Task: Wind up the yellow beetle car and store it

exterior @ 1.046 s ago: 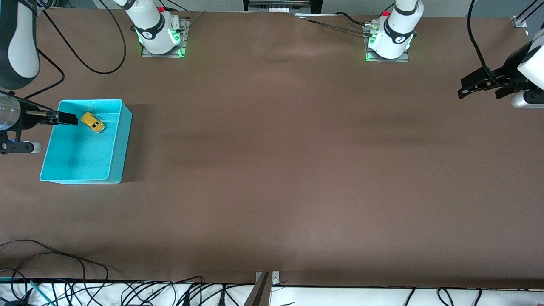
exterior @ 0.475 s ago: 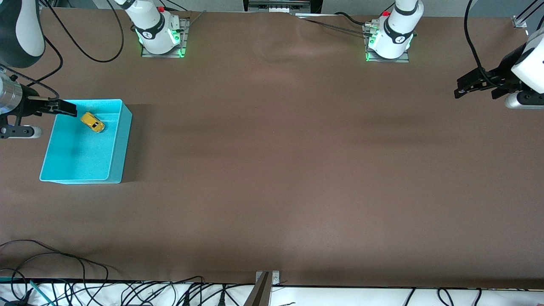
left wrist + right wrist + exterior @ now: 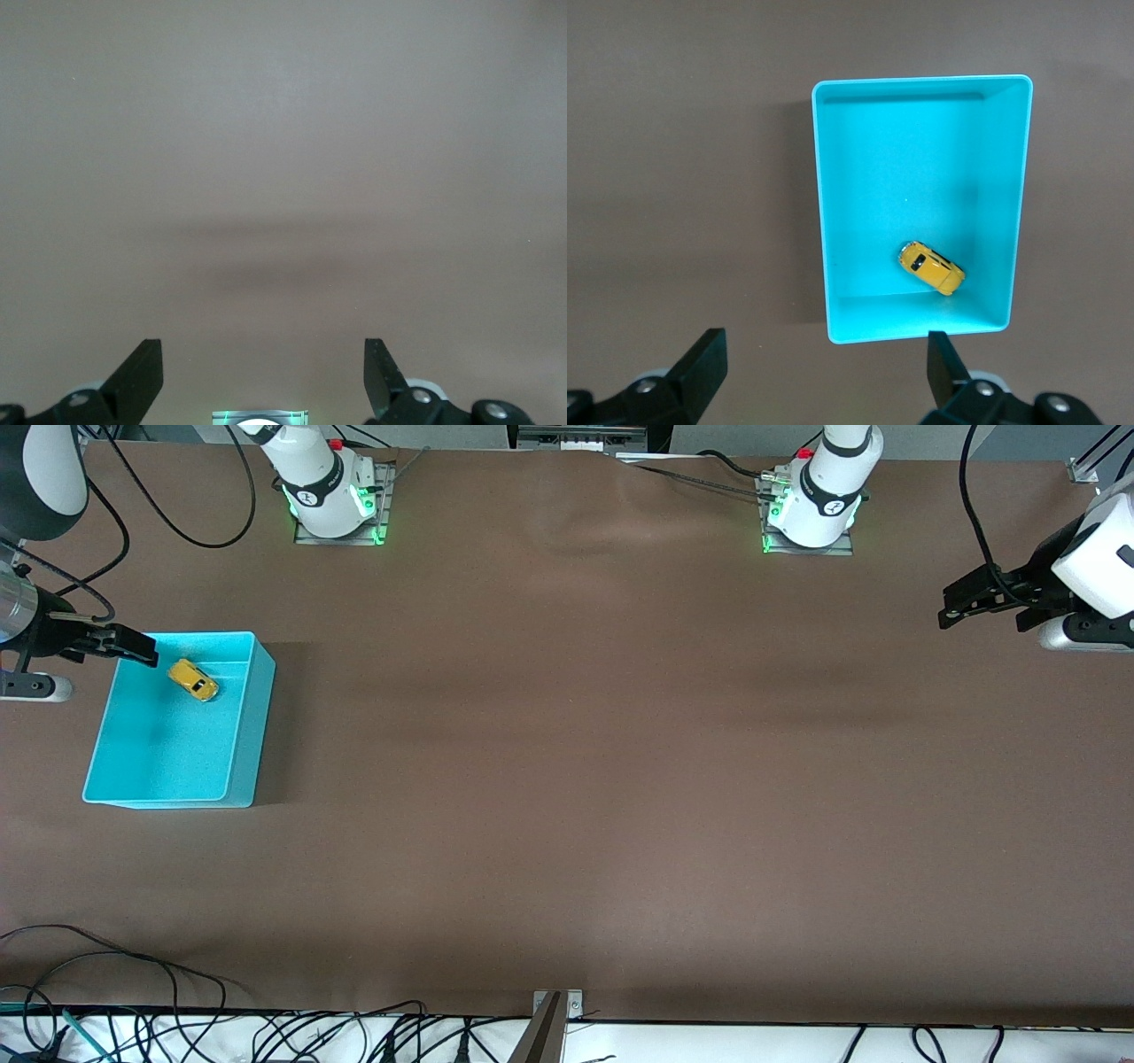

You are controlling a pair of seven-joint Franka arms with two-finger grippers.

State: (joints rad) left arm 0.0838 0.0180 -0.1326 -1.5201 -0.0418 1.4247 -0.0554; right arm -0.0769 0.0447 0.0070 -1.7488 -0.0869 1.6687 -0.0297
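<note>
Two glossy white arms here, each rising from a rounded white base ringed with a black band carrying a small logo, green lights glowing at the foot, bolted onto grey metal plates. A red button sits by each base. Black cables loop loosely from the upper links. The right gripper (image 3: 133, 648) is matte black with a silvery cylindrical wrist section; the left gripper (image 3: 961, 598) is black too, under a boxy white housing. In both wrist views, the jaws are black, wedge-shaped, with round screw heads at their roots.
</note>
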